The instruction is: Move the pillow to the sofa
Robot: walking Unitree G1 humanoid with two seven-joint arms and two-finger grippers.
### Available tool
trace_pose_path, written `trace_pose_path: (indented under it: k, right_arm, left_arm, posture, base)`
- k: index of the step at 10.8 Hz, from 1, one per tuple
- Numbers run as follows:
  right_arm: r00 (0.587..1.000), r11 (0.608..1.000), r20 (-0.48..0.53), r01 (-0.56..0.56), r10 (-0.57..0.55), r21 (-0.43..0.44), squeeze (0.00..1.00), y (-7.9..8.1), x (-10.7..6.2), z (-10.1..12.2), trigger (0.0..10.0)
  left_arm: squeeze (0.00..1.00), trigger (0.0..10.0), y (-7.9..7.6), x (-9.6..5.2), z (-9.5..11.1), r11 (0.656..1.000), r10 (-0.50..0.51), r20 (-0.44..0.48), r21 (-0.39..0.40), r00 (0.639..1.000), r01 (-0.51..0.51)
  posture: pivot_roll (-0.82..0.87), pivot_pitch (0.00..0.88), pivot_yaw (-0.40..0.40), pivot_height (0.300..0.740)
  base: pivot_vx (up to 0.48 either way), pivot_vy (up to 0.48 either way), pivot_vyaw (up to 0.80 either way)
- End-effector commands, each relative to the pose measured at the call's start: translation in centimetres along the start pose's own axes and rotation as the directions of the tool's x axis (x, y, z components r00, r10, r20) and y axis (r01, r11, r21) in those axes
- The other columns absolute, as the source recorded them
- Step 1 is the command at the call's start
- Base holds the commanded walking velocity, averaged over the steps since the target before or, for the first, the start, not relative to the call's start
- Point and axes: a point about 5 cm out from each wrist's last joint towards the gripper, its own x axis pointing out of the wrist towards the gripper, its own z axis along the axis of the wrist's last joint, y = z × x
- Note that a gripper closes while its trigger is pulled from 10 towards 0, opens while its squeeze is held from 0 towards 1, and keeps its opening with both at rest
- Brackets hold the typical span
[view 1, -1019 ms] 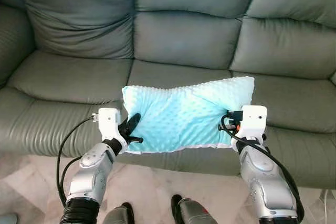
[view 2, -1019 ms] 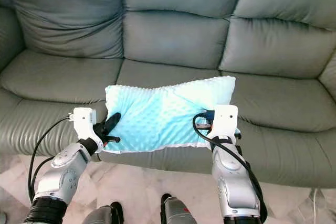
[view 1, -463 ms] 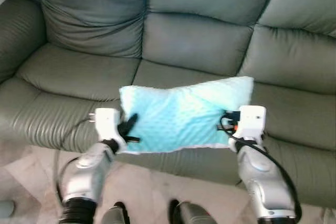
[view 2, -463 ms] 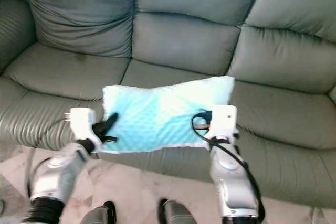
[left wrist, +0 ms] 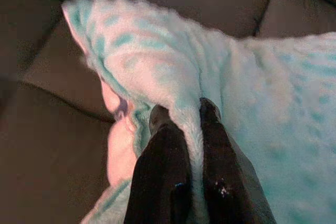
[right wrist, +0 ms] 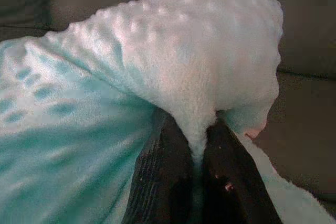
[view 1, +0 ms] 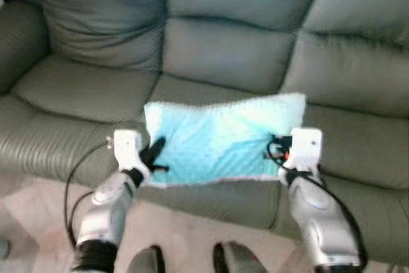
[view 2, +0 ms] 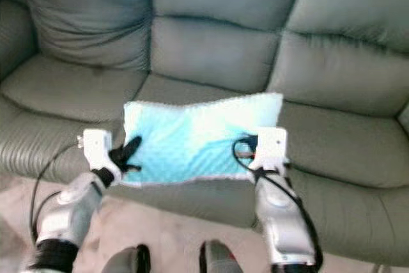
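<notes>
A light turquoise dotted pillow (view 1: 220, 139) hangs stretched between my two grippers, over the front edge of the grey-green leather sofa (view 1: 223, 49). My left gripper (view 1: 152, 156) is shut on the pillow's left edge; in the left wrist view its fingers (left wrist: 163, 156) pinch a fold of the pillow (left wrist: 220, 72). My right gripper (view 1: 279, 148) is shut on the pillow's right edge, and in the right wrist view its fingers (right wrist: 168, 182) squeeze the fabric of the pillow (right wrist: 173, 56). The eye views are blurred.
The sofa's seat cushions (view 1: 77, 94) lie wide and bare behind and beside the pillow. Pale tiled floor (view 1: 185, 234) shows below the sofa front, with my feet (view 1: 185, 261) at the bottom edge.
The picture has shifted and blurred, so the camera moved. The pillow stays held between both grippers in much the same pose.
</notes>
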Motion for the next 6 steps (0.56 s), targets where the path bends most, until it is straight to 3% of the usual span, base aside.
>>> trace_pose_path:
  k: [1, 6]
  right_arm:
    - [1.0, 1.0, 0.01, 0.003, -0.003, 0.004, 0.0, -0.07, -0.15, 0.14, 10.0]
    - [1.0, 1.0, 0.01, 0.006, -0.006, 0.007, 0.0, -0.09, -0.22, 0.15, 10.0]
  left_arm:
    - [0.0, 10.0, 0.17, -0.21, -0.43, 1.0, 0.003, -0.02, -0.001, 1.0, -0.003]
    - [0.0, 10.0, 0.46, -0.07, -0.24, 1.0, 0.017, -0.022, -0.014, 1.0, -0.018]
  posture:
    - [-0.16, 0.221, -0.043, 0.74]
    - [-0.16, 0.222, -0.04, 0.74]
  base:
    - [0.0, 0.0, 0.0]
    - [0.0, 0.0, 0.0]
